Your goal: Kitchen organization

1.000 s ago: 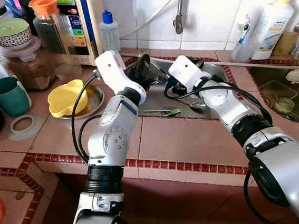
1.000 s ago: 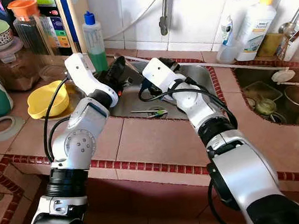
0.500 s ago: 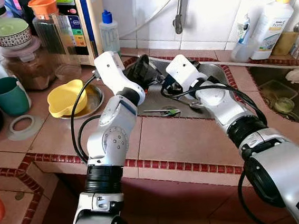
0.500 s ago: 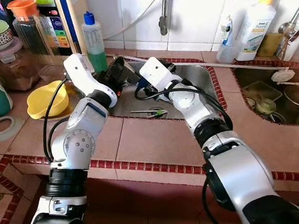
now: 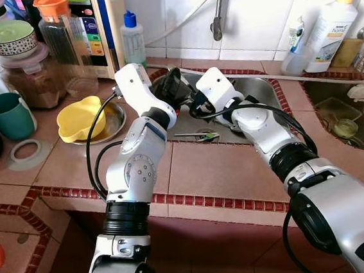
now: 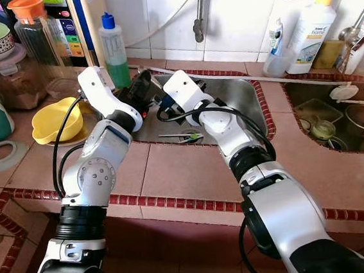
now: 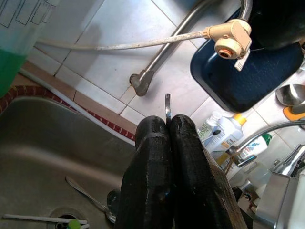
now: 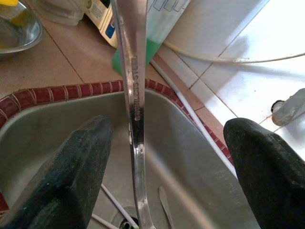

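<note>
Over the left end of the steel sink (image 5: 259, 91), my left gripper (image 5: 176, 85) is shut on a thin stainless utensil; its metal end (image 7: 167, 106) pokes out between the closed fingertips. My right gripper (image 5: 195, 100) is right beside it, open, and the utensil's long stamped handle (image 8: 134, 100) runs between its spread fingers (image 8: 88, 157) without touching them. Down in the basin lie a spoon (image 7: 89, 196) and a thin white stick with a green tip (image 5: 199, 135) near the drain.
A yellow bowl (image 5: 82, 118) in a metal dish, a green mug (image 5: 11, 115) and jars (image 5: 34, 76) crowd the left counter. A green soap bottle (image 5: 133, 38) stands behind the sink to the left of the tap (image 5: 219, 10). Detergent bottles (image 5: 329, 28) and a second basin (image 5: 344, 117) lie to the right.
My right arm has moved left toward the left gripper, bringing its open fingers around the utensil's handle. The left arm has held still.
</note>
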Controlling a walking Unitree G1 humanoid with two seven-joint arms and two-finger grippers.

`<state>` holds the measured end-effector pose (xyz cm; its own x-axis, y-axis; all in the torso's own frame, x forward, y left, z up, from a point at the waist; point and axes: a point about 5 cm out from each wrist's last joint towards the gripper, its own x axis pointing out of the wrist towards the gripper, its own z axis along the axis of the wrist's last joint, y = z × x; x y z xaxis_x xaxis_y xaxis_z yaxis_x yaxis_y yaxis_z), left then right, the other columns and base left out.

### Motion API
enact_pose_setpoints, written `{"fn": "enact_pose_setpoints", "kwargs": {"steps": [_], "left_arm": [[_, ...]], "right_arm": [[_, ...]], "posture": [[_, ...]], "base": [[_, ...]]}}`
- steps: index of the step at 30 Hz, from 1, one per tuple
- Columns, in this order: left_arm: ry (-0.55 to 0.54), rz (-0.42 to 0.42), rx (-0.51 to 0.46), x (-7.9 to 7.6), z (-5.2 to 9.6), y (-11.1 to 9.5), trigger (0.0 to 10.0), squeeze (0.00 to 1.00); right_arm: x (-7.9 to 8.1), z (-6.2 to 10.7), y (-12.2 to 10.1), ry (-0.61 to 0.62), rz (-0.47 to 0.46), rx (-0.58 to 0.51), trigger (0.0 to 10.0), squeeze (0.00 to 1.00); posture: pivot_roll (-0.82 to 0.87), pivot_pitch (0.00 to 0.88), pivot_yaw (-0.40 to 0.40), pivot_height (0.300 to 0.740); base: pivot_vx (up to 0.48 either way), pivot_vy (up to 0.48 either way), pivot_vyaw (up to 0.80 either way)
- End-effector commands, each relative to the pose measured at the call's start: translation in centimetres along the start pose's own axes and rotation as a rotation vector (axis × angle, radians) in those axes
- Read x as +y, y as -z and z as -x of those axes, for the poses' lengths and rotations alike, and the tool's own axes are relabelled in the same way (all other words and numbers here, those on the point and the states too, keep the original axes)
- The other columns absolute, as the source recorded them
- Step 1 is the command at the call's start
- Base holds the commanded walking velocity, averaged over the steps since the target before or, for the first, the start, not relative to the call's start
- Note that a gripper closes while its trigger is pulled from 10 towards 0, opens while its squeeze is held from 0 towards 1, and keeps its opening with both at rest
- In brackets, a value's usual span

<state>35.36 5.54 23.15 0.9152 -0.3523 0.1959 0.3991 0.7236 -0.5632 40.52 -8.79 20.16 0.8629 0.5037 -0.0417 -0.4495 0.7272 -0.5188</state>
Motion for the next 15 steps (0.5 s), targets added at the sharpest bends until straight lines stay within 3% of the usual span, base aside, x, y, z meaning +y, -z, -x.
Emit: {"fn": "enact_pose_setpoints", "kwargs": {"steps": [1,4,5,6,7,8,15], "left_arm": [[0.02,0.041,0.016,-1.27,-0.21,0.98,4.4,0.0],[0.019,0.037,0.02,-1.27,-0.22,1.02,4.4,0.0],[0.018,0.037,0.019,-1.28,-0.22,1.03,4.4,0.0],[0.018,0.038,0.019,-1.28,-0.23,1.04,4.4,0.0],[0.017,0.037,0.019,-1.28,-0.23,1.04,4.4,0.0],[0.017,0.037,0.018,-1.27,-0.23,1.03,4.4,0.0],[0.019,0.038,0.016,-1.31,-0.25,0.93,4.4,0.0]], "right_arm": [[-0.7,-0.08,-0.79,0.015,-0.004,-0.03,10.0,0.0],[-0.91,-0.01,-0.79,0.024,-0.005,-0.033,10.0,0.0],[-0.93,0.01,-0.77,0.024,-0.006,-0.034,9.3,0.0],[-0.95,0.02,-0.77,0.024,-0.007,-0.034,9.3,0.0],[-1.01,0.03,-0.77,0.027,-0.008,-0.034,4.0,0.0],[-1.08,0.05,-0.74,0.033,-0.006,-0.033,0.0,0.0],[-1.11,0.12,-0.5,0.037,-0.006,-0.022,0.0,0.0]], "posture": [[0.0,0.047,-0.056,0.74],[0.0,0.046,-0.057,0.74],[0.0,0.045,-0.057,0.74],[0.0,0.045,-0.057,0.74],[0.0,0.045,-0.058,0.74],[0.0,0.045,-0.058,0.74],[0.0,0.043,-0.057,0.74]], "base": [[0.0,0.0,0.0],[0.0,0.0,0.0],[0.0,0.0,0.0],[0.0,0.0,0.0],[0.0,0.0,0.0],[0.0,0.0,0.0],[0.0,0.0,0.0]]}}
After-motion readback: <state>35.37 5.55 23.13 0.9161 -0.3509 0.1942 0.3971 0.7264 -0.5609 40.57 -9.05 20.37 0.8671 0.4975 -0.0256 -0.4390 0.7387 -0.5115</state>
